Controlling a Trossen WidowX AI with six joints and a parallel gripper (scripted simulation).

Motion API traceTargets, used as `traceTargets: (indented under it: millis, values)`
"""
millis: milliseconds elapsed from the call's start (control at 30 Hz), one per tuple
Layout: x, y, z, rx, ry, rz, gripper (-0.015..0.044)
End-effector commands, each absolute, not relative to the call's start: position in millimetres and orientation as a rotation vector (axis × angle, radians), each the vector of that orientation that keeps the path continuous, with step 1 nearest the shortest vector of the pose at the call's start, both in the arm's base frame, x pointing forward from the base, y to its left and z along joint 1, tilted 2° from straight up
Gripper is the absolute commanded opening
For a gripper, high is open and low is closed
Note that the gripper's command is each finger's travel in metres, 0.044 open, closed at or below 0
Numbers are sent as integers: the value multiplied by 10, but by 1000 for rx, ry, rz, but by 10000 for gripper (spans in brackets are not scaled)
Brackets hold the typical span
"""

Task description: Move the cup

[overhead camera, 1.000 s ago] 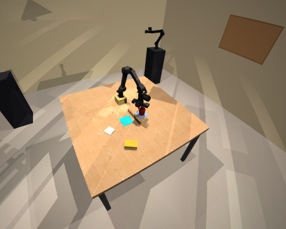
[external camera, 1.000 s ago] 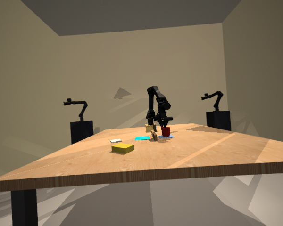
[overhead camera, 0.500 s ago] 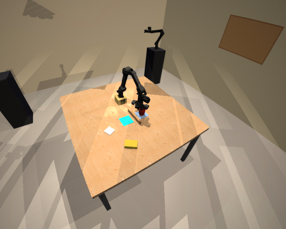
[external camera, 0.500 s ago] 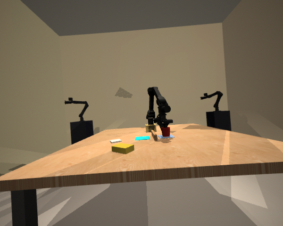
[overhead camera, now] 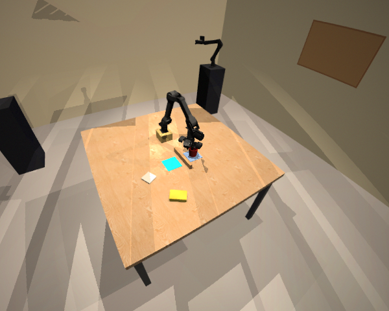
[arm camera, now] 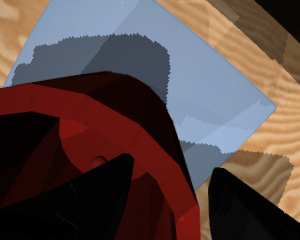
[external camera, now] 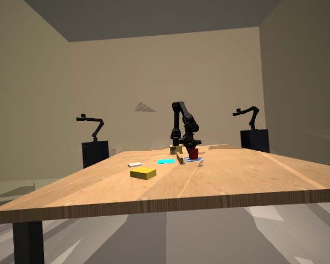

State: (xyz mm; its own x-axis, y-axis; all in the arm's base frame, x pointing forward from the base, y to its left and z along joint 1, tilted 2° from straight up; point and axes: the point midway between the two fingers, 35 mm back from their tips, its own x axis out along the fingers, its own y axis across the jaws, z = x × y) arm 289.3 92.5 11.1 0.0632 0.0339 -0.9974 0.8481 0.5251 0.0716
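Cup (overhead camera: 192,152) (external camera: 193,153) (arm camera: 115,111), red, upright on the pale blue pad (overhead camera: 198,157) (external camera: 200,159) (arm camera: 215,95), right of centre in the exterior frame. Tool (overhead camera: 192,147) (external camera: 192,148) (arm camera: 172,172) partly spread across the rim, one finger inside and one outside, with gaps at the wall; no pinch. Marble (arm camera: 98,161) visible inside, lower left of the wrist frame. Cyan pad (overhead camera: 171,163) (external camera: 165,161) to the left, beyond the low barrier (overhead camera: 183,159) (external camera: 180,158). Start or finish impossible to tell; if start, grasp, transfer and release left; if finish, only withdrawal.
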Motion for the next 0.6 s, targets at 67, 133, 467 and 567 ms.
traceTargets:
  millis: [67,133,467,567]
  values:
    - [2876,925,88,838,1387,-746,148]
    - [2892,925,109,836,1382,-739,95]
    - [2892,925,109,836,1382,-739,0]
    - [2894,925,129,836,1382,-739,0]
